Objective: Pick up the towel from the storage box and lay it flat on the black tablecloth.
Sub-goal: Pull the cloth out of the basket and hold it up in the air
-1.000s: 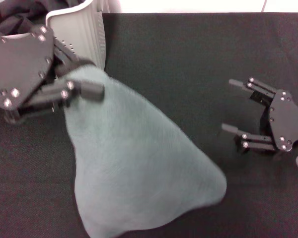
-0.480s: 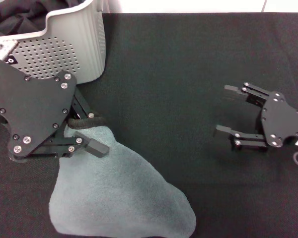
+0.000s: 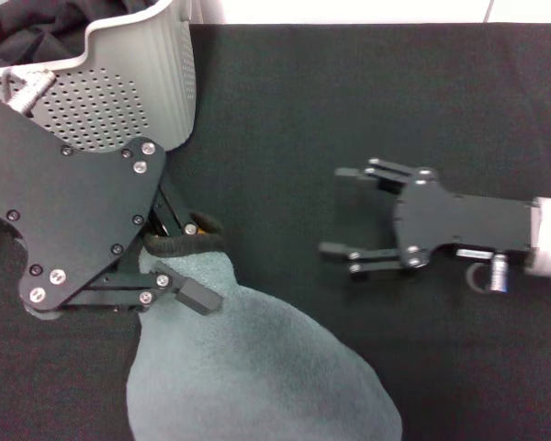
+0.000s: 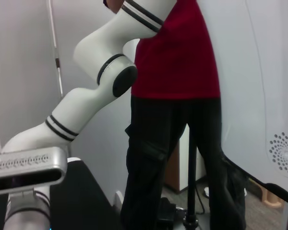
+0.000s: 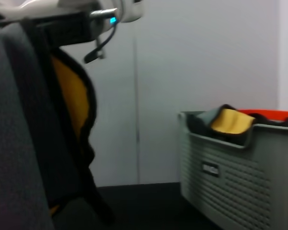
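Observation:
My left gripper is shut on the black-bordered edge of the grey-green towel, which hangs from it and spreads over the black tablecloth toward the near edge of the head view. The light grey storage box stands at the far left, behind the left arm. My right gripper hovers open over the tablecloth, to the right of the towel and apart from it. In the right wrist view the hanging towel fills one side and the storage box stands farther off.
Dark cloths lie inside the box; the right wrist view shows a yellow one on its rim. In the left wrist view a person in a red top stands beyond the table beside a white robot arm.
My left gripper has carried the towel a little farther from the box and slightly down. My right gripper has moved left toward the towel, still open.

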